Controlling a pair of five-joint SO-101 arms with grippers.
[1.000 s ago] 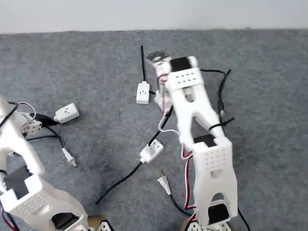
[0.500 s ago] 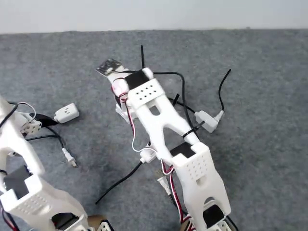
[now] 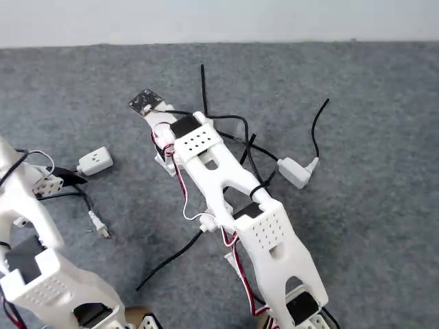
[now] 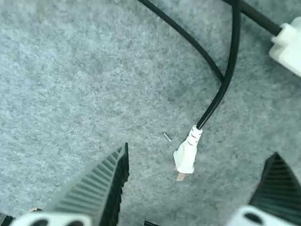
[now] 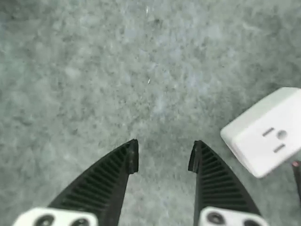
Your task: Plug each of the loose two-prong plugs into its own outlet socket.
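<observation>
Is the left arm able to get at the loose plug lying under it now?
Probably yes: the left tool stands open over the plug, with carpet around it and its cord leading away.

Two arms (image 3: 236,188) (image 3: 38,271), two outlet sockets (image 3: 95,160) (image 3: 295,172) in plain sight, one plug (image 3: 100,227)

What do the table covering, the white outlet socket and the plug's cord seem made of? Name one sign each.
Table covering: grey felt or carpet, fuzzy fibres. Outlet socket: smooth white moulded plastic, probably; rounded edges. Cord: black rubber or vinyl, likely; smooth, bends freely.
</observation>
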